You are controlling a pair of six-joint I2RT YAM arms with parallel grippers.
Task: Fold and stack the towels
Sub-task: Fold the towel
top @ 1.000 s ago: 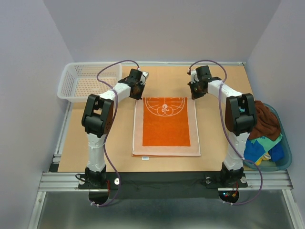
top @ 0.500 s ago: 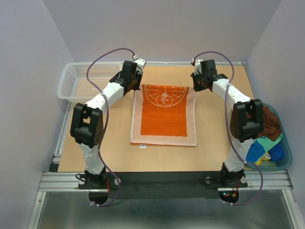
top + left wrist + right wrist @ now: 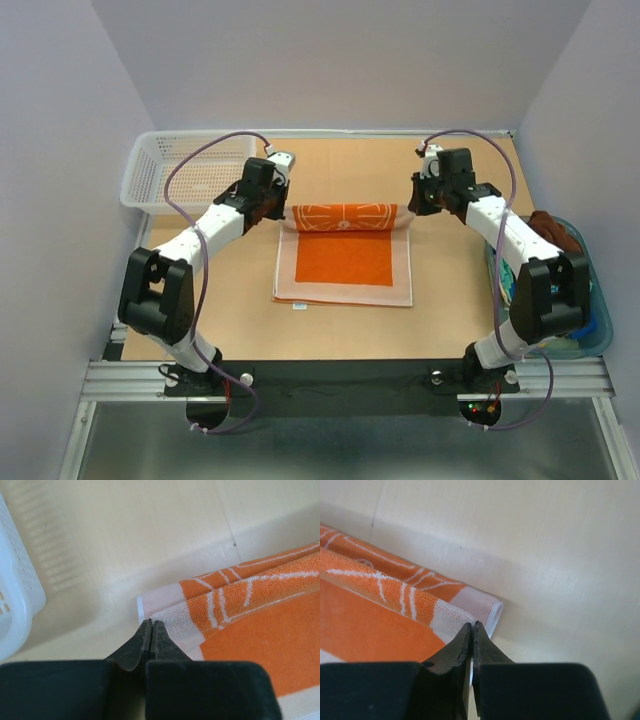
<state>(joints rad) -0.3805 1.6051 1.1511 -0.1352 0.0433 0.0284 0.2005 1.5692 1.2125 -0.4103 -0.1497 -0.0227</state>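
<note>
Jaws of left gripper (image 3: 151,626) and right gripper (image 3: 472,628) pinch tight on the far corners of the orange towel (image 3: 345,260). It lies midway on the table (image 3: 450,285), far edge rolled over itself.

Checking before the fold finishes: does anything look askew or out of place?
Nothing is spilled or damaged. The orange towel is mid-fold, its far edge curled over between the left gripper and right gripper. Only a small white tag pokes from its near edge.
</note>
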